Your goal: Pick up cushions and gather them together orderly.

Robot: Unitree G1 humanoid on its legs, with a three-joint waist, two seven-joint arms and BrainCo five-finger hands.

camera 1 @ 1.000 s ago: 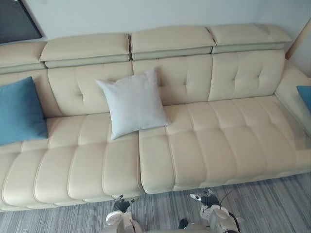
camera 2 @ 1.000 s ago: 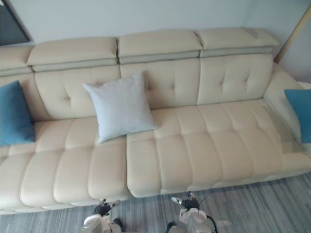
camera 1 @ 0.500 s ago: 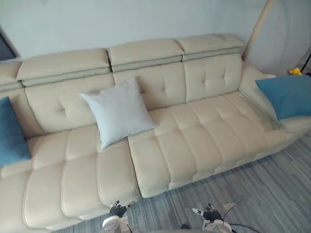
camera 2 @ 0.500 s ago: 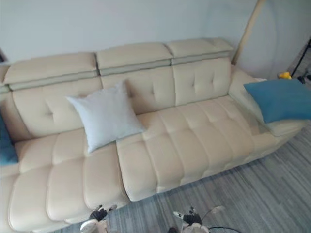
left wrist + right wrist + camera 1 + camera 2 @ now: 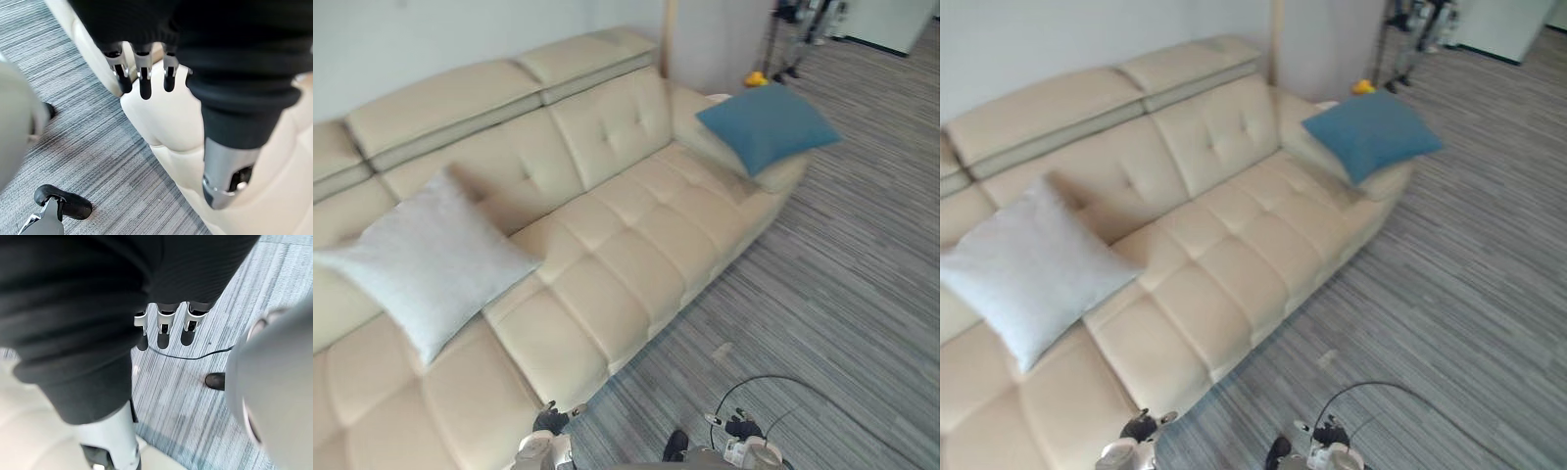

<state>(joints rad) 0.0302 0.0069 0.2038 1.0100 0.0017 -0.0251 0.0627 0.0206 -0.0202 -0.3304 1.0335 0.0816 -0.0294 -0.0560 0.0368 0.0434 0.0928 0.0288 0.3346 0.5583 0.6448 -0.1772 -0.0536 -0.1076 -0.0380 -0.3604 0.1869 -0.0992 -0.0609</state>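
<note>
A light grey cushion [image 5: 421, 259] leans against the backrest of the cream sofa [image 5: 617, 264], toward its left part. A blue cushion [image 5: 767, 124] lies on the sofa's right armrest, far from both hands. My left hand [image 5: 145, 81] hangs low by the sofa's front edge, its fingers straight and empty. My right hand [image 5: 166, 328] hangs over the carpet with relaxed, empty fingers. In the eye views both hands show at the bottom edge, the left hand [image 5: 548, 421] by the sofa's front edge and the right hand [image 5: 736, 428] further right.
Grey striped carpet [image 5: 842, 294] spreads in front of and to the right of the sofa. A wooden pole [image 5: 668, 39] stands behind the right armrest, with a small yellow object [image 5: 756, 78] on the floor near it.
The camera has swung to the right: the sofa's right end and the blue cushion on the armrest now sit right of the middle. Both hands stay low and empty.
</note>
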